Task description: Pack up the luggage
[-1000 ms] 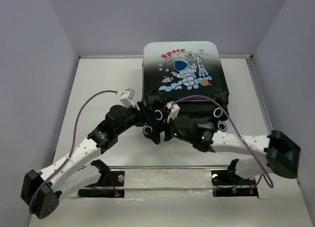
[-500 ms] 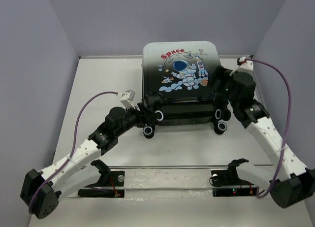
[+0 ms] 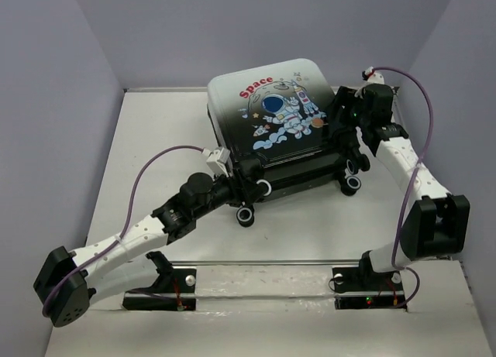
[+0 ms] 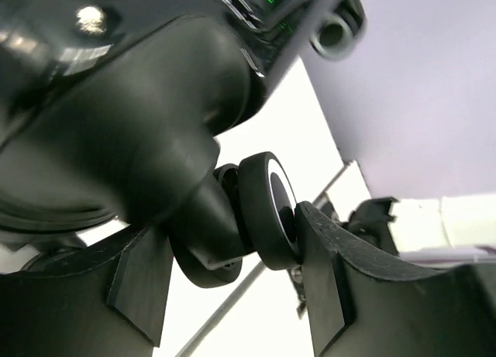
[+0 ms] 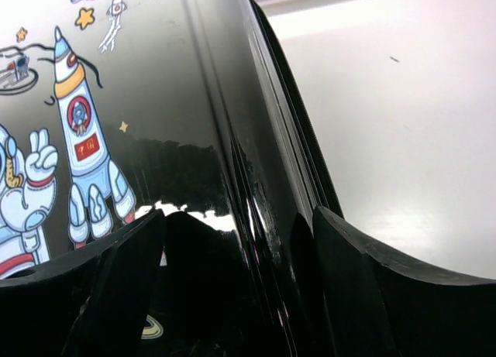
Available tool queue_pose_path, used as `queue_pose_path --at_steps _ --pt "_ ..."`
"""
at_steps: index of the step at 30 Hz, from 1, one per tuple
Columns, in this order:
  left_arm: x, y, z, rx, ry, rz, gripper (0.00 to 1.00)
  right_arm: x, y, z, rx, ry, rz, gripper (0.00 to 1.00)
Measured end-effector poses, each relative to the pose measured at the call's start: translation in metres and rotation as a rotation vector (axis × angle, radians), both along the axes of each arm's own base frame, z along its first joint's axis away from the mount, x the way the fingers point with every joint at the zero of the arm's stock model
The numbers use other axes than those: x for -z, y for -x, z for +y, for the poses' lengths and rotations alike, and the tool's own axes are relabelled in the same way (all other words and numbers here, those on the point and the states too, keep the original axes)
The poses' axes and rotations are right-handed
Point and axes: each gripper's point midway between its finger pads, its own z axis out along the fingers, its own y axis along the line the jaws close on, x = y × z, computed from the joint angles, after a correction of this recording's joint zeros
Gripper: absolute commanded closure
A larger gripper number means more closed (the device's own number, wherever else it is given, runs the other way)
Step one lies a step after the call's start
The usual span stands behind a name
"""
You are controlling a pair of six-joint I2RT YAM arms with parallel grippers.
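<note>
The luggage (image 3: pixel 271 113) lies shut at the back middle of the table, astronaut and red "Space" print up, turned a little askew. My left gripper (image 3: pixel 254 188) is at its near left corner. In the left wrist view (image 4: pixel 229 295) its fingers are closed on a black-and-white wheel (image 4: pixel 263 210), the right finger (image 4: pixel 325 272) pressing the hub. My right gripper (image 3: pixel 346 136) is at the case's right side. In the right wrist view (image 5: pixel 240 272) its jaws straddle the glossy black shell edge (image 5: pixel 256 179), one finger on the lid, one on the side wall.
Other wheels (image 3: pixel 353 184) stick out at the case's near right corner. A metal rail (image 3: pixel 263 266) with the arm bases runs along the near table edge. Grey walls close in the white table (image 3: pixel 163 132) on three sides. Purple cables loop off both arms.
The luggage has turned counter-clockwise and shifted left. My right gripper has moved up along its right side; my left gripper has moved right with the near left wheel.
</note>
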Motion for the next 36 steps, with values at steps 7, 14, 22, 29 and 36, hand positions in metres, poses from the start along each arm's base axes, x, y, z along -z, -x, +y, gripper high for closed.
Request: queue_pose_path --at_steps 7,14,22,29,36 --pt "-0.003 0.007 -0.024 0.001 0.059 0.071 0.94 -0.009 -0.060 0.049 -0.258 -0.083 -0.039 0.01" --pt "-0.004 0.008 -0.033 0.000 0.086 0.091 0.94 -0.018 -0.067 0.053 -0.276 -0.097 -0.043 0.00" --pt "-0.006 0.008 -0.039 0.009 0.103 0.086 0.94 -0.132 0.044 0.081 -0.409 -0.143 -0.271 0.00" --pt "-0.007 0.007 -0.043 0.015 0.107 0.084 0.94 -0.152 0.187 0.113 -0.618 -0.224 -0.553 0.74" --pt "-0.007 0.007 -0.043 0.012 0.110 0.088 0.94 0.089 0.249 0.157 -0.704 -0.278 0.009 0.79"
